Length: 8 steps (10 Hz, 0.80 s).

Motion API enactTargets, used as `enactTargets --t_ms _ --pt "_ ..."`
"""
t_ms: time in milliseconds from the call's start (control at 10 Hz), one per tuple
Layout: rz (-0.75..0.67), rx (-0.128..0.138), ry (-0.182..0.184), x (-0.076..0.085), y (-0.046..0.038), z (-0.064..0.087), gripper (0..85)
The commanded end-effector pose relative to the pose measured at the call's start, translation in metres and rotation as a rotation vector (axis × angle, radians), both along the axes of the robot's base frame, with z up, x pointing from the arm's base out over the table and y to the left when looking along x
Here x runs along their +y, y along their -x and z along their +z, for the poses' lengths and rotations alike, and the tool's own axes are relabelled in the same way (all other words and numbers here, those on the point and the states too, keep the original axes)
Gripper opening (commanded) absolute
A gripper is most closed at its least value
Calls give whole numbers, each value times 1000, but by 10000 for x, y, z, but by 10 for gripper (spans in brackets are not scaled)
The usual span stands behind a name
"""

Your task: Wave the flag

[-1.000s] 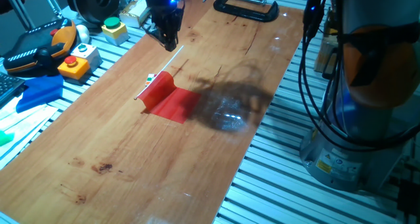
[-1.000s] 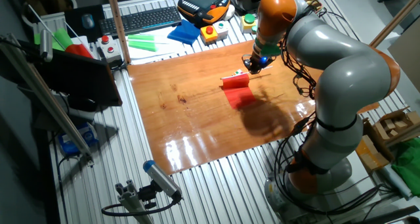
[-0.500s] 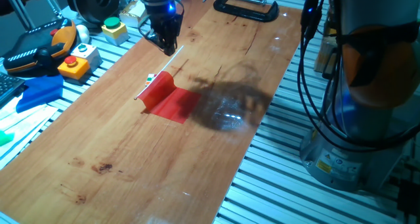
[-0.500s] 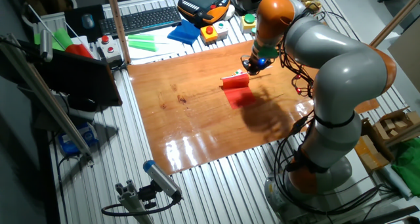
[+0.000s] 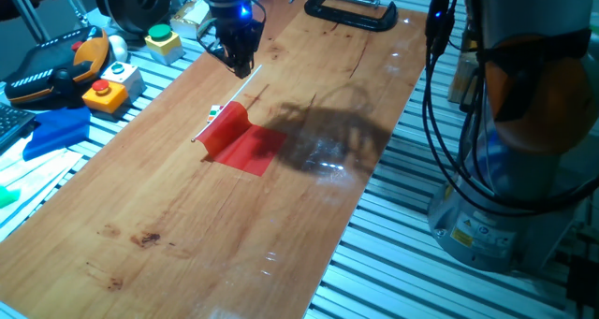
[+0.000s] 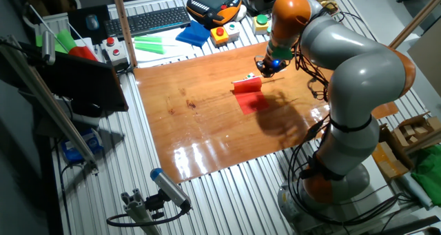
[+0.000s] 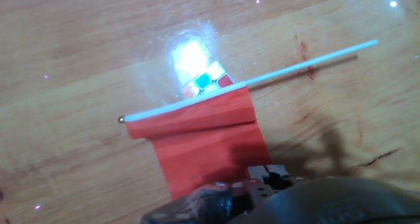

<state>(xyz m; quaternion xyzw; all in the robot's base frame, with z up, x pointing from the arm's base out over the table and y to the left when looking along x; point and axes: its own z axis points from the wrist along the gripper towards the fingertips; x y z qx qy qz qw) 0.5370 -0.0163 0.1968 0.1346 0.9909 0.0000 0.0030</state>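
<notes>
The flag lies on the wooden table with its stick propped up off the surface: a red cloth on a thin white stick. It also shows in the other fixed view and in the hand view. A small multicoloured cube sits right behind the stick. My gripper hangs over the stick's bare far end, pointing down, and holds nothing. It also shows in the other fixed view. Only dark parts of the hand show at the bottom of the hand view, so the finger gap is unclear.
A black clamp lies at the table's far end. Button boxes and a blue cloth sit beside the left edge. A keyboard and a pendant lie beyond. The robot base stands at the right.
The gripper has shifted slightly over the stick's end. The flag and the cube have not moved.
</notes>
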Motion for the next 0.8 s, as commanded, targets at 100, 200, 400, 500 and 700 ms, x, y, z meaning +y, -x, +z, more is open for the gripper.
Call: enactTargets --t_ms 100,200,400,500,700 --pt "-18 -8 4 8 -19 3 7" --pt "-47 -7 -3 -6 -39 23 7" --pt "-139 2 -15 -56 -96 15 7" --pt "-202 2 -23 -99 -129 -26 7" --pt "-318 6 -22 -165 -183 -83 7"
